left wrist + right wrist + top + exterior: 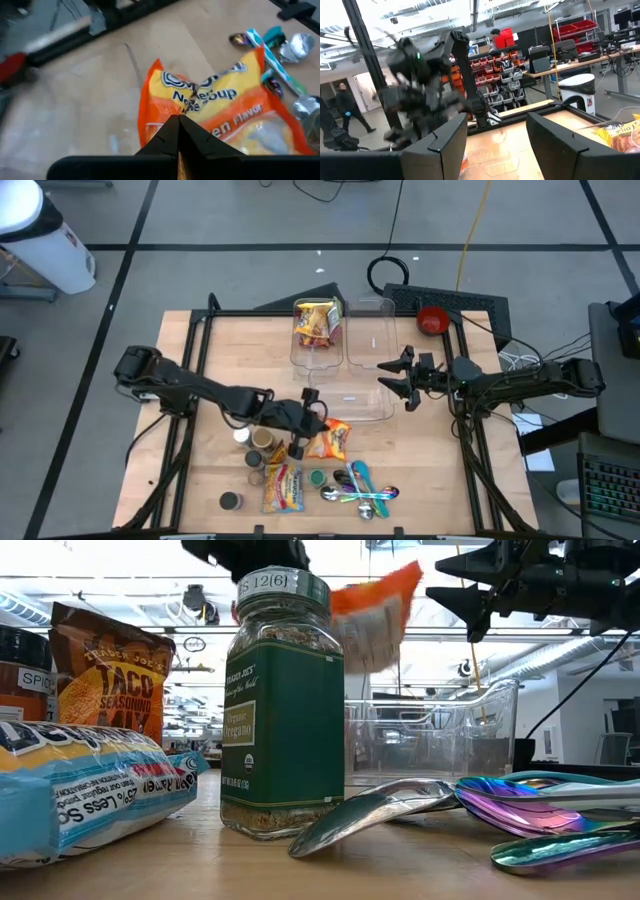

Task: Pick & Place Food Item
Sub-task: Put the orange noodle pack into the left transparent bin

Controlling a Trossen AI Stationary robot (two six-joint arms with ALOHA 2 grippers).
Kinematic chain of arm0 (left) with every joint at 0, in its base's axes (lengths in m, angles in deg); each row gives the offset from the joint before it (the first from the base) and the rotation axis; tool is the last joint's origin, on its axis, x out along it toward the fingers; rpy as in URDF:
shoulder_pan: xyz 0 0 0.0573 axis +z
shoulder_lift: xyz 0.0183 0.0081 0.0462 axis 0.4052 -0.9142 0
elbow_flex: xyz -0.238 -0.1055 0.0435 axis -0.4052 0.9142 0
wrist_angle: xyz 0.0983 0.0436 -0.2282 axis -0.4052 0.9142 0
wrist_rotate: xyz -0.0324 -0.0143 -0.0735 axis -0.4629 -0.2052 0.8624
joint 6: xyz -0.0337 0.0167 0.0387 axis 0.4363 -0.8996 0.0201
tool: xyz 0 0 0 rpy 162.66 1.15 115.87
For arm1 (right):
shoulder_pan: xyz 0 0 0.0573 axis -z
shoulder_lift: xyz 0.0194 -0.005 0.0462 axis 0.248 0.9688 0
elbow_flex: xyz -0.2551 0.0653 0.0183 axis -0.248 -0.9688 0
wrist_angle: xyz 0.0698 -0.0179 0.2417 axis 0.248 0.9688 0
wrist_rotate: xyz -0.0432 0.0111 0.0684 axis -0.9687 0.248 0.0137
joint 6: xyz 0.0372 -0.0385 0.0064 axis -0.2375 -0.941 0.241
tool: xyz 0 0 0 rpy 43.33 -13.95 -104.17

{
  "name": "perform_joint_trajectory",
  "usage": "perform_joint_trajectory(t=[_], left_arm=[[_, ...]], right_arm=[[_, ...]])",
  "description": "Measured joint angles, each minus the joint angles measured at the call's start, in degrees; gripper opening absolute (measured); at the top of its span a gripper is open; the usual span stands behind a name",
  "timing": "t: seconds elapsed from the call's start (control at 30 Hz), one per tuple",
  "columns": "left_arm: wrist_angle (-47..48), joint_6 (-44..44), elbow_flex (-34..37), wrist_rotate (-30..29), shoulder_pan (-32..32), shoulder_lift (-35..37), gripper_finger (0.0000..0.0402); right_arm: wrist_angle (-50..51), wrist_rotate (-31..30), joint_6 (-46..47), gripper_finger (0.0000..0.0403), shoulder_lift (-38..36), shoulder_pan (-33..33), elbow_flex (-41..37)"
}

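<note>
Noodle packet [328, 442] seemingly clear of bin rim [350, 395]

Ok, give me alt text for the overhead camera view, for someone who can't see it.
Seen from above, the left gripper is shut on an orange noodle soup packet at mid-table, near a clutter of spice jars, another packet and iridescent spoons. The right gripper hangs open over clear plastic bins, one of which holds snack packets.

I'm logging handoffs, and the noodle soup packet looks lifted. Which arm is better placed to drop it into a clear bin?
Left. The left gripper has its jaws shut on the noodle soup packet. The right gripper hovers open and holds nothing, over the clear bins.
</note>
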Motion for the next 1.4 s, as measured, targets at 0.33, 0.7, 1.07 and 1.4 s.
perform_joint_trajectory(t=[0.33,0.7,1.07,1.4], left_arm=[[5.9,-7.0,-2.5,-2.1,3.9,9.6,0.0005],[6.2,-17.5,-2.4,-5.6,14.6,14.5,0.0007],[6.2,-21.3,-2.4,0.3,29.9,14.2,0.0010],[3.0,-22.1,-2.3,11.2,43.0,12.2,0.0005]], right_arm=[[0.4,0.0,-1.4,0.0196,0.0,-0.1,0.0],[0.9,-0.1,-2.8,0.0196,0.0,0.0,0.0],[0.9,-0.2,-4.0,0.0196,0.0,0.0,0.0],[0.5,-0.3,-4.3,0.0196,0.0,0.0,0.0]])
